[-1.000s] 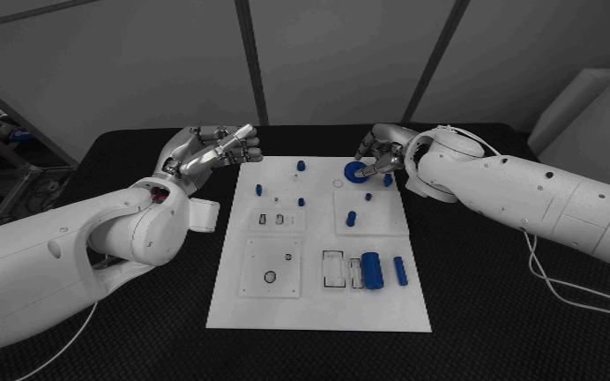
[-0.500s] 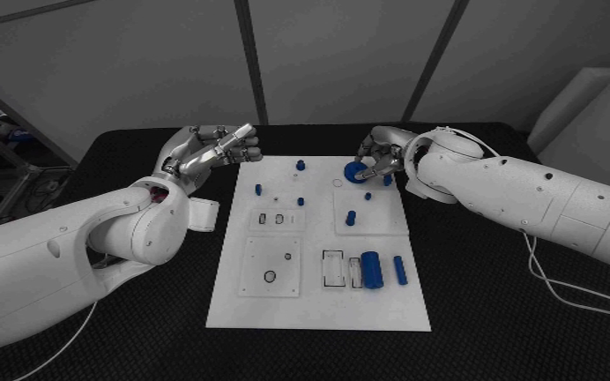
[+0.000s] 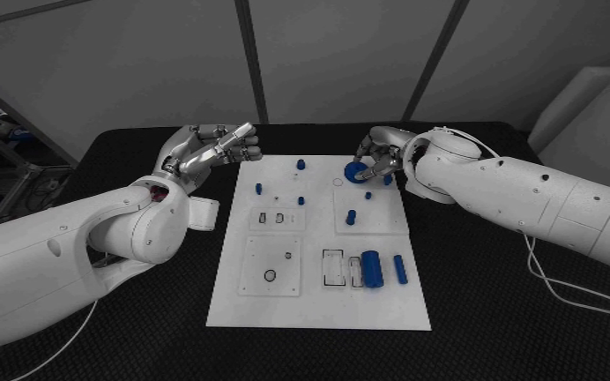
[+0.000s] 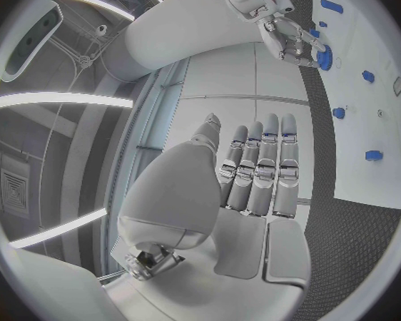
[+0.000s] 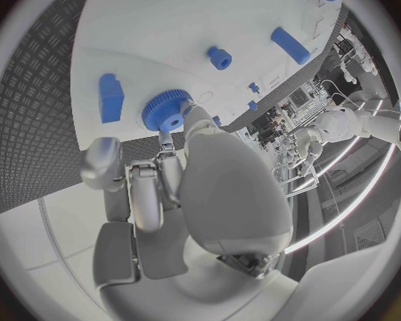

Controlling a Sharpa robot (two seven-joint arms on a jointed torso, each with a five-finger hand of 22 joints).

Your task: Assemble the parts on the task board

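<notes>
The white task board (image 3: 321, 302) lies mid-table with several small blue parts on it. My right hand (image 3: 376, 156) hovers over the board's far right part and pinches a round blue gear (image 3: 354, 170) just above the board; the right wrist view shows the toothed blue gear (image 5: 165, 112) at my fingertips (image 5: 193, 118) over the board (image 5: 156, 28). My left hand (image 3: 213, 148) is raised off the board's far left corner, fingers straight and together, holding nothing; in the left wrist view the left hand (image 4: 254, 185) is bare, with the right hand (image 4: 290, 36) and gear (image 4: 322, 55) beyond.
A large blue cylinder (image 3: 371, 269) and a blue bar (image 3: 399, 270) lie near the board's right front, beside rectangular slots (image 3: 333, 270). Small blue pegs (image 3: 301, 166) stand at the far end. Black table (image 3: 152, 328) surrounds the board.
The right hand has stayed in place with the gear; the left hand has not moved.
</notes>
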